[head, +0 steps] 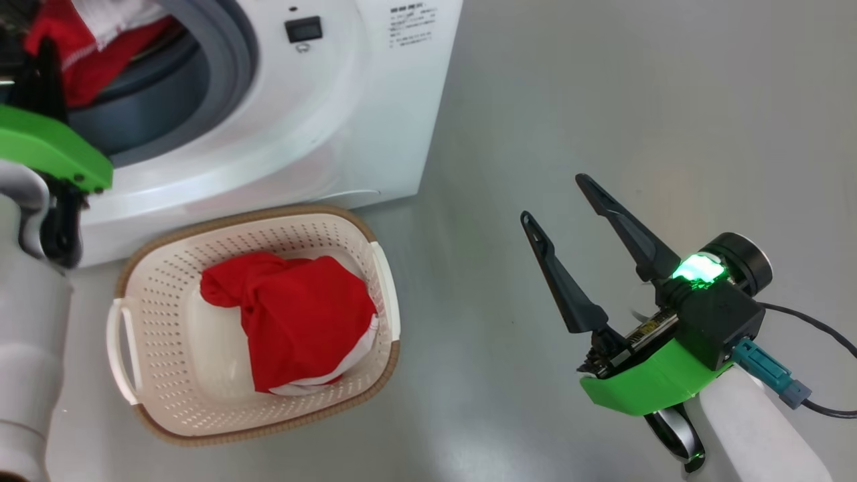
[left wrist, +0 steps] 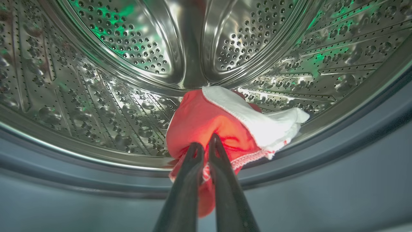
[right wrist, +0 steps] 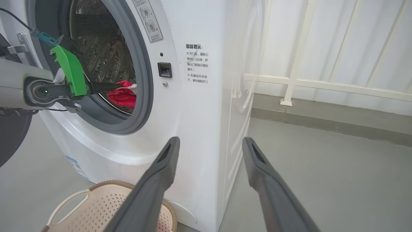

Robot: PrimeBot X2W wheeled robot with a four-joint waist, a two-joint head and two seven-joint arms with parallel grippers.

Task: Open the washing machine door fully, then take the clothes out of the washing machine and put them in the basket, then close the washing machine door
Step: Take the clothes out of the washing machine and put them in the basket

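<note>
The white washing machine (head: pixel 321 100) stands open, and its dark door (right wrist: pixel 11 138) hangs at the left edge of the right wrist view. Inside the steel drum (left wrist: pixel 96 96), my left gripper (left wrist: pixel 205 143) is shut on a red garment with white trim (left wrist: pixel 199 122), which is lifted at the drum's mouth. Another of the red clothes (head: pixel 294 321) lies in the cream basket (head: pixel 161 281) on the floor in front of the machine. My right gripper (head: pixel 554 197) hangs open over the floor to the right of the basket, holding nothing.
The grey rubber gasket (head: pixel 227 60) rings the opening around my left arm. Bare grey floor (head: pixel 602 100) stretches to the right of the machine. A white railing (right wrist: pixel 322 83) runs along the wall behind. A cable (head: pixel 817 328) trails from my right wrist.
</note>
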